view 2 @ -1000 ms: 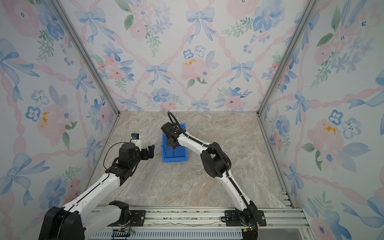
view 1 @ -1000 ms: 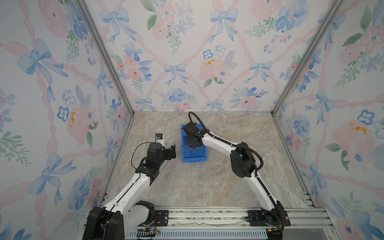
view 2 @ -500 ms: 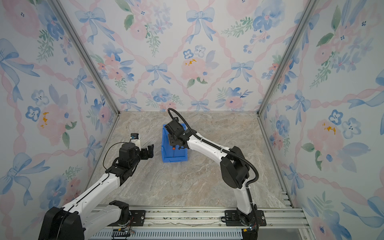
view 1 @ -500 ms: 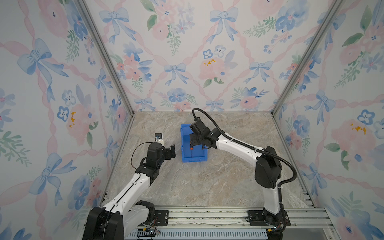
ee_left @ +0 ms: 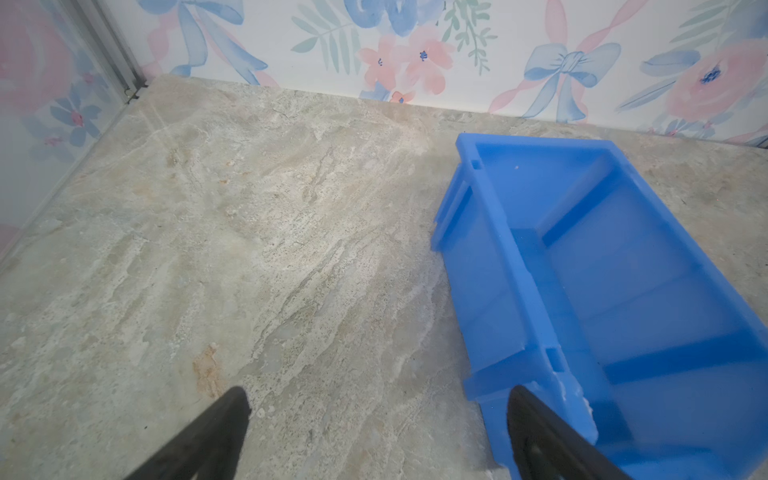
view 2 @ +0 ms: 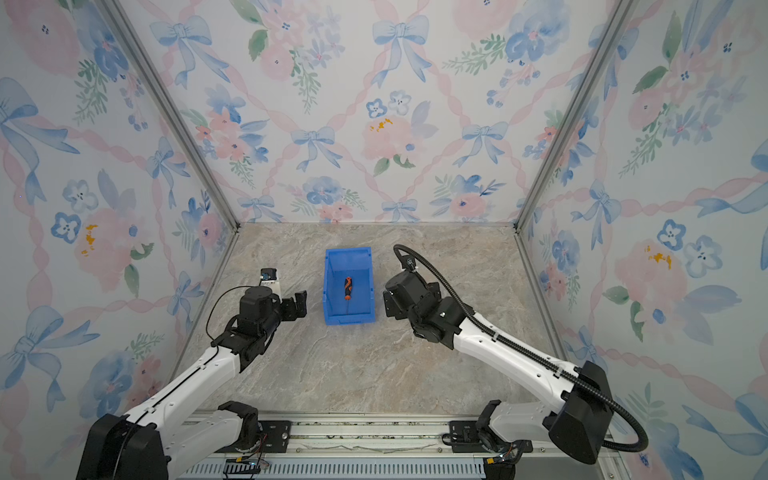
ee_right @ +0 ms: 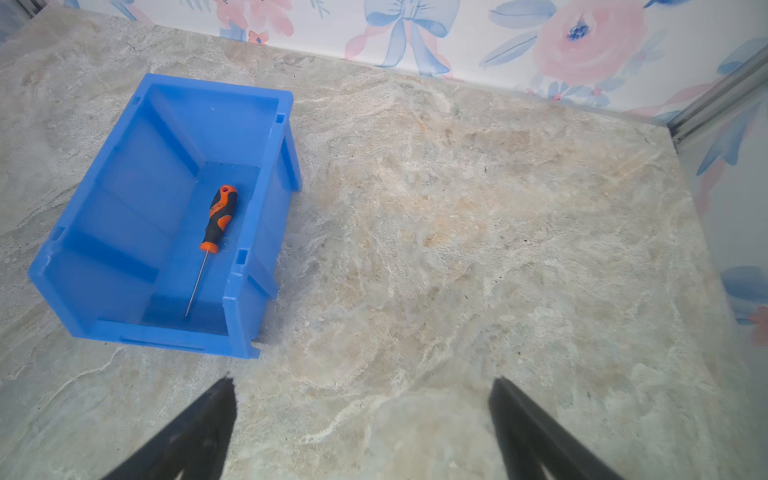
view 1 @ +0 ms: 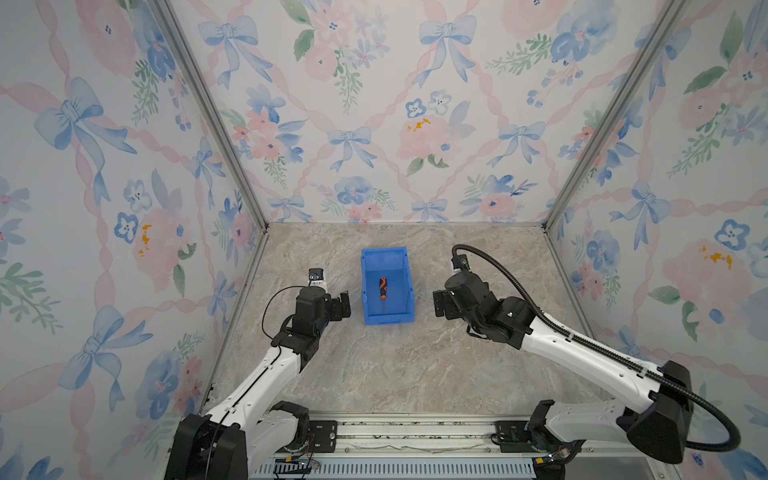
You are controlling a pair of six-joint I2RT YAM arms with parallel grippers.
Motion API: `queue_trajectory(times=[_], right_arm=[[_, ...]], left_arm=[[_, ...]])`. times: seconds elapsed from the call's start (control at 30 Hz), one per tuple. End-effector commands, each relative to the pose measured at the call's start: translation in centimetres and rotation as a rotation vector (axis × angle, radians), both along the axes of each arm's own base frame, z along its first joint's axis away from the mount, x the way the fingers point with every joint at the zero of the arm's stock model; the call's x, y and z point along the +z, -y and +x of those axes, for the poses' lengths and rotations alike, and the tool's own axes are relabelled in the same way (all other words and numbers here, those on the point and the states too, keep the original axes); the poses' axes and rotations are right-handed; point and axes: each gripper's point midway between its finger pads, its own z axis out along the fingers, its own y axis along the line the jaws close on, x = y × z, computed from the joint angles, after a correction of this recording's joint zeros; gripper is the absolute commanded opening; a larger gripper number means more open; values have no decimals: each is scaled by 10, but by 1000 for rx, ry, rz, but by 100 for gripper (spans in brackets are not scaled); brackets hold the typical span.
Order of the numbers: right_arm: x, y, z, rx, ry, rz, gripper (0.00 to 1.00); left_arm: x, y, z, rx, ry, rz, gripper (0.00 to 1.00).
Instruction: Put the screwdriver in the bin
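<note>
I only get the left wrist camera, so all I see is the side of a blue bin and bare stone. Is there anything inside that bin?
Observer: Yes. A screwdriver lies flat on the floor of the bin.
Operator: Which way does it point?
Observer: In both top views its orange-and-black handle is toward the bin's far wall, and the thin shaft points at the low front lip.
Operator: And what is the other arm doing?
Observer: The right gripper hangs open beside the bin, on its right in the top views, holding nothing.
</note>
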Motion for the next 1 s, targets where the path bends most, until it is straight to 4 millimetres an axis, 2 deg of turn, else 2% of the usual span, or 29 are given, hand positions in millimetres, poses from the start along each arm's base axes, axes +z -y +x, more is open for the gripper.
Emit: queue_trajectory(times=[0.0,0.1,0.23,0.37,0.4,0.5,0.53,0.63,0.73,0.83,0.97], right_arm=[[-2,39,-10,-62,16,-29,97],[-6,77,-19,-138,27,7,97],[-23,145,-33,-317,32,16,97],[-37,224,-59,-601,97,-72,97],[-39,234,-62,-615,126,-87,97],[-48,235,-58,-512,189,-104,97],[-50,231,-55,-458,211,-118,97],[-64,219,-47,-332,243,-154,97],[-87,217,-38,-303,209,-181,97],[-100,207,-25,-241,135,-179,97],[-108,181,-3,-134,117,-112,97]], left_arm=[[-11,-8,-12,46,-43,-9,97],[-14,-14,-21,75,-56,-7,97],[-13,-25,-32,110,-23,16,98],[-15,-41,-40,155,3,84,98],[-17,-47,-44,176,9,111,98],[-20,-60,-52,210,38,167,97],[-17,-61,-52,203,65,179,97],[-23,-57,-55,127,126,253,98],[-36,-64,-63,137,188,297,98],[-34,-69,-62,154,194,291,97],[-39,-73,-58,172,161,292,97]])
